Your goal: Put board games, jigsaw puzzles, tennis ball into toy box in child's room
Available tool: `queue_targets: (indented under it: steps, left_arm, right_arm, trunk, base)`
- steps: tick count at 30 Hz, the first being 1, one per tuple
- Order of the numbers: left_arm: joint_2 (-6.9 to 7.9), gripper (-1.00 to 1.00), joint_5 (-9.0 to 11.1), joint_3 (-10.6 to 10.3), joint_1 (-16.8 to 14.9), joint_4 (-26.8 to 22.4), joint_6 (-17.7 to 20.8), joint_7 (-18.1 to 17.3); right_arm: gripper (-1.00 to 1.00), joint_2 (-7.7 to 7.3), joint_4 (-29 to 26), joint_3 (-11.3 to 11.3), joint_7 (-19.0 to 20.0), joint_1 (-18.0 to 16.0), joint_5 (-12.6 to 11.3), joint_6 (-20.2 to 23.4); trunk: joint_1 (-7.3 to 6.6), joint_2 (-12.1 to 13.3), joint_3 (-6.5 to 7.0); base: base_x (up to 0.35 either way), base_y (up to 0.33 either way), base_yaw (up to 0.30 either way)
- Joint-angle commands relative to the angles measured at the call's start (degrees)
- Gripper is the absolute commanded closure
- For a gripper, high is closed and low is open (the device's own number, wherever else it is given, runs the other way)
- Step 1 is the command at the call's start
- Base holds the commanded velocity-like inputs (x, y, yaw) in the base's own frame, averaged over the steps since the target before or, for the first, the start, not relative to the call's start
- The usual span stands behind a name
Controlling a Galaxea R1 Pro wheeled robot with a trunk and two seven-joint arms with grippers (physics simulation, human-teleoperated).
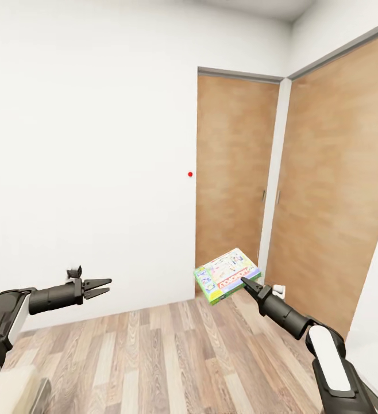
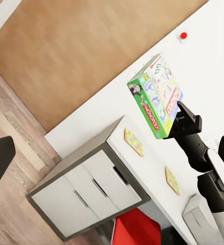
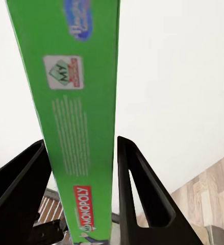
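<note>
My right gripper is shut on one of the board games, a white-green box with a red logo, held tilted in the air in front of a wooden door. In the right wrist view the box's green edge stands between the two fingers. My left gripper is open and empty, out at the left before the white wall. The left wrist view shows the held box, the right gripper, and the table with two jigsaw puzzles on its white top.
Two wooden doors stand ahead and to the right, with a white wall on the left and wood floor below. A beige corner shows at the lower left. A red object sits beside the table's drawers.
</note>
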Motion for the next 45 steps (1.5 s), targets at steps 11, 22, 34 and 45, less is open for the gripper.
queue_targets:
  steps: [11, 22, 34, 45]
  left_arm:
    - [0.03, -1.00, 0.0, 0.0, 0.0, 0.0, 0.6, -0.1]
    - [0.03, -1.00, 0.1, 0.0, 0.0, 0.0, 0.6, -0.2]
    - [0.04, -1.00, 0.1, 0.0, 0.0, 0.0, 0.6, -0.2]
    - [0.03, -1.00, 0.1, 0.0, 0.0, 0.0, 0.6, -0.2]
  right_arm:
    - [1.00, 0.15, 0.1, -0.2, 0.3, -0.1, -0.2, 0.4]
    - [1.00, 0.15, 0.1, -0.2, 0.3, -0.1, -0.2, 0.4]
    - [1.00, 0.16, 0.1, -0.2, 0.3, -0.1, -0.3, 0.2]
    - [1.00, 0.16, 0.1, -0.2, 0.3, -0.1, -0.3, 0.2]
  trunk:
    - [0.02, 0.0, -0.03]
    - [0.02, 0.0, -0.03]
    - [0.02, 0.0, -0.03]
    - [0.02, 0.0, -0.03]
  base:
    - [0.004, 0.084, -0.282]
    - [-0.026, 0.023, -0.282]
    - [-0.072, 0.048, -0.282]
    - [-0.009, 0.012, -0.282]
